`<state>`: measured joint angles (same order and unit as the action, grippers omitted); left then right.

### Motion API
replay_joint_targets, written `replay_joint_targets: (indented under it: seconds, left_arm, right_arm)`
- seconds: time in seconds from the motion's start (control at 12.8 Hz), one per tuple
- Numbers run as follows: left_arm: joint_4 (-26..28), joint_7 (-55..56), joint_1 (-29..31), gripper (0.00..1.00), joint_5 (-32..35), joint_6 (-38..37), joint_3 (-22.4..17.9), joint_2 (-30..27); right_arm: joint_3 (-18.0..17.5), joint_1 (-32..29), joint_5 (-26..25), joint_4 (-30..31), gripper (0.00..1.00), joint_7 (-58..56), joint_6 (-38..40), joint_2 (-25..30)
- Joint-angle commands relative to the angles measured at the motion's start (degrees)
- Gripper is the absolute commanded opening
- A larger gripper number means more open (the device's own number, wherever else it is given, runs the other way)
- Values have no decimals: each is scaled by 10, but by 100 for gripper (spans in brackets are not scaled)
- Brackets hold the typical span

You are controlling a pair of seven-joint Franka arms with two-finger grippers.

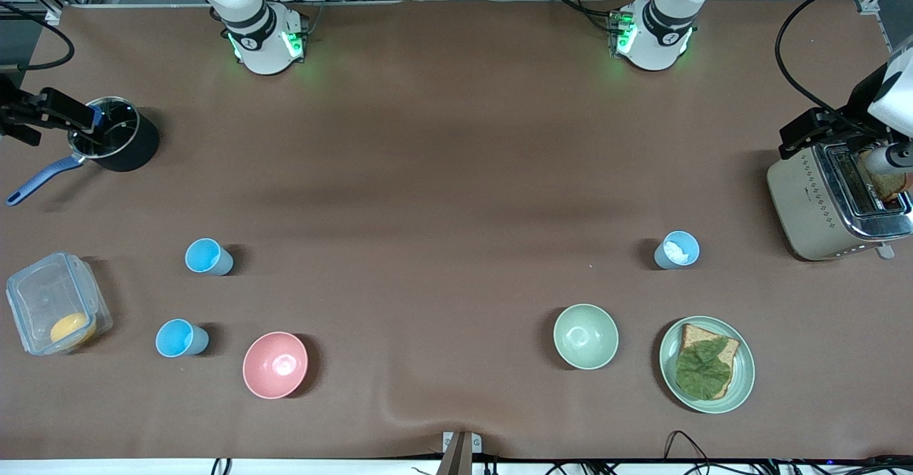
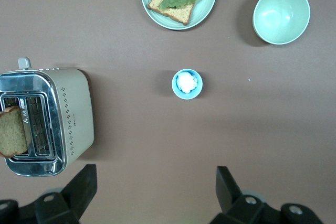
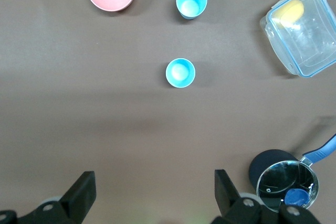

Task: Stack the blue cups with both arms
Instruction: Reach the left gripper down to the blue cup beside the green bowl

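Observation:
Two sky-blue cups stand upright toward the right arm's end of the table, one [image 1: 207, 257] farther from the front camera than the other [image 1: 180, 338]. They show in the right wrist view as well, the farther one [image 3: 180, 73] and the nearer one [image 3: 191, 1]. A paler blue cup [image 1: 677, 249] with white inside stands upright toward the left arm's end and also shows in the left wrist view [image 2: 187, 84]. My left gripper [image 2: 155, 192] is open and empty, high over bare table. My right gripper [image 3: 152, 192] is open and empty, also high over bare table. Both hands show in the front view.
A pink bowl [image 1: 275, 364] sits beside the nearer sky-blue cup. A clear lidded box [image 1: 57, 302] and a black saucepan [image 1: 118, 136] are at the right arm's end. A green bowl [image 1: 585, 336], a plate with toast [image 1: 742, 375] and a toaster [image 1: 813, 204] are at the left arm's end.

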<state>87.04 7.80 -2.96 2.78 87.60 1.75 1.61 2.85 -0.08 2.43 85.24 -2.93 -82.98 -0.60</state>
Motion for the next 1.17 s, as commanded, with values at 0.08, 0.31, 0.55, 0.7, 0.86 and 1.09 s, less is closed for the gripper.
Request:
replay_joint_targets:
  seconds: [0.08,0.31,0.55,0.7,0.86,1.09]
  left_arm:
    - [-9,-15,5,100,-11,-6,1,14]
    - [-4,-6,1,100,-11,6,1,58]
    - [25,-7,5,100,-12,50,2,102]
    - [97,-4,6,100,-13,128,2,102]
    - [152,-4,7,100,-12,204,1,104]
    - [231,0,10,100,-13,322,1,118]
  right_arm:
    - [-2,-1,-8,-2,100,-6,-3,-3]
    - [-2,0,-8,0,100,-7,-16,-3]
    - [-1,-6,-10,-5,100,-12,-17,-13]
    - [-1,-3,-22,-9,100,-51,-19,-19]
    - [-9,32,-131,0,100,-64,-13,-22]
    - [-7,26,-138,-7,100,-139,-19,-34]
